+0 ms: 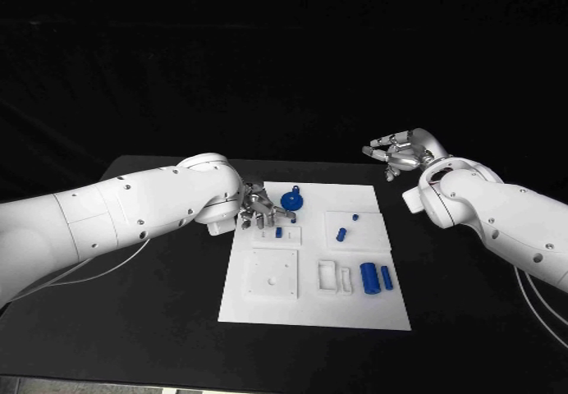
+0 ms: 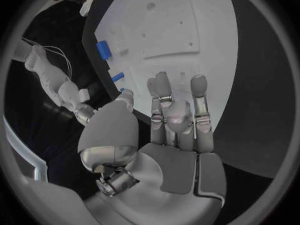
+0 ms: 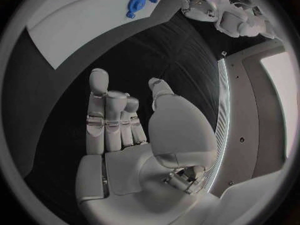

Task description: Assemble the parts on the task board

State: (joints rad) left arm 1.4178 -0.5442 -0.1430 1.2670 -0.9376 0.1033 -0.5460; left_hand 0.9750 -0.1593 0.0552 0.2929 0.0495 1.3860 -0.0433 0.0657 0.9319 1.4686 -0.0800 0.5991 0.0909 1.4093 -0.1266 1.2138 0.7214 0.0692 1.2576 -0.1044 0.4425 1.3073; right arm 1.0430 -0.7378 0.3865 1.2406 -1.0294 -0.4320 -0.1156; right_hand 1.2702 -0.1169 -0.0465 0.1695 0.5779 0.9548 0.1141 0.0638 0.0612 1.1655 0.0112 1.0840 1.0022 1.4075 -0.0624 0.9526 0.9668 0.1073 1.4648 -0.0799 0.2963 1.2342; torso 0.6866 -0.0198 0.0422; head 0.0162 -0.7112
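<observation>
The white task board [image 1: 355, 310] lies in the middle of the black table. A round blue part [image 1: 294, 199] sits near its far edge, small blue parts [image 1: 279, 232] [image 1: 341, 234] further in, and two blue cylinders [image 1: 377, 277] at its right side. My left hand [image 1: 263, 213] hovers over the board's far left area, just left of the round part, fingers apart and holding nothing. In the left wrist view, that hand [image 2: 169, 120] is spread above the board [image 2: 187, 15]. My right hand [image 1: 400, 152] is raised beyond the board's far right corner; the right wrist view shows it [image 3: 125, 125] empty.
White raised fixtures [image 1: 272, 275] and a slotted block [image 1: 334, 277] stand on the board's near half. Black table [image 1: 142, 312] surrounds the board on all sides. In the right wrist view, the round blue part [image 3: 135, 4] and my left arm [image 3: 219, 12] lie far ahead.
</observation>
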